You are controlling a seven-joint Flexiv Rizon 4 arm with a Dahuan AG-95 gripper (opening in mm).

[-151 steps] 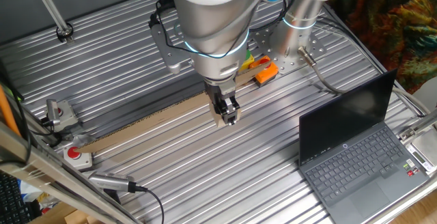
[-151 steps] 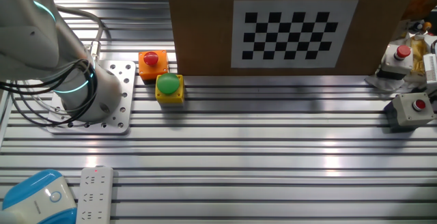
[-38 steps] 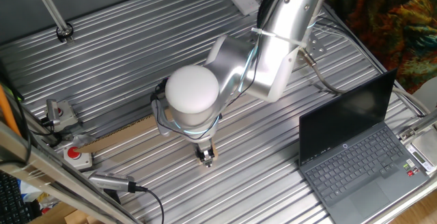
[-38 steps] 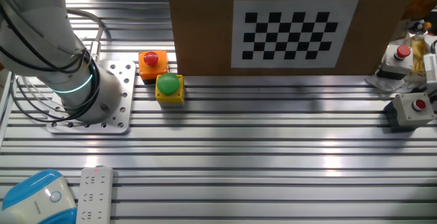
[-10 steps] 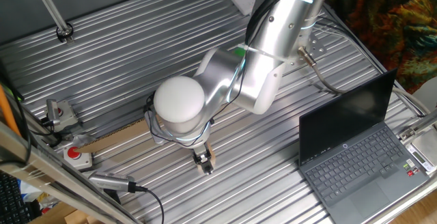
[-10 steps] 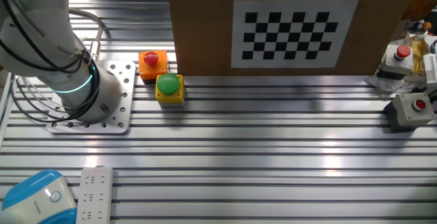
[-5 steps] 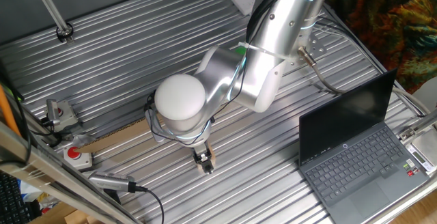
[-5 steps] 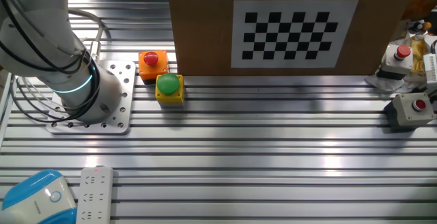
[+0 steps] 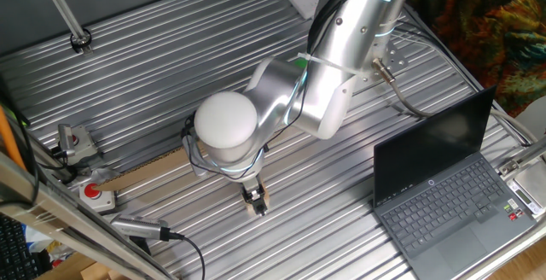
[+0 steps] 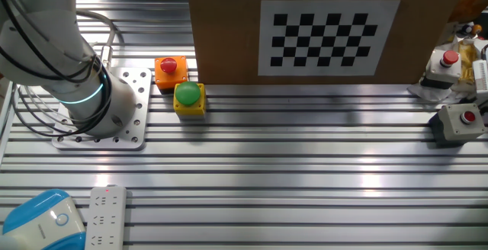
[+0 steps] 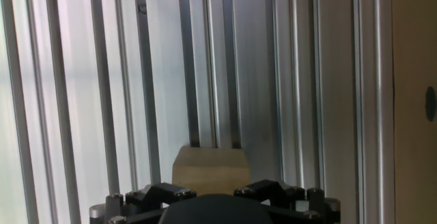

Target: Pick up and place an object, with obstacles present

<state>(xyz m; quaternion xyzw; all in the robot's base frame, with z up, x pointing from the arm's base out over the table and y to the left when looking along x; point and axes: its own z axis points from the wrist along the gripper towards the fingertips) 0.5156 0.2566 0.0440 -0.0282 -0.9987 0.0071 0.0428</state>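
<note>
One strip (image 9: 145, 171) is lying at left, well apart from the gripper (image 9: 255, 201), which is hanging low over the table (image 9: 341, 229). Gripper is clasping the block (image 11: 209, 168). Placing step, seemingly; lowering is done and releasing is starting.

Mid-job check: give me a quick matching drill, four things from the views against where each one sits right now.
Things:
1. block
2. laptop
3. green button box
4. long strip

Places:
A. beside the orange button box
B. at the gripper fingers, low over the table
C. partly hidden behind the arm
D. open, near the table's edge

Pairs: 1-B, 2-D, 3-A, 4-C
</note>
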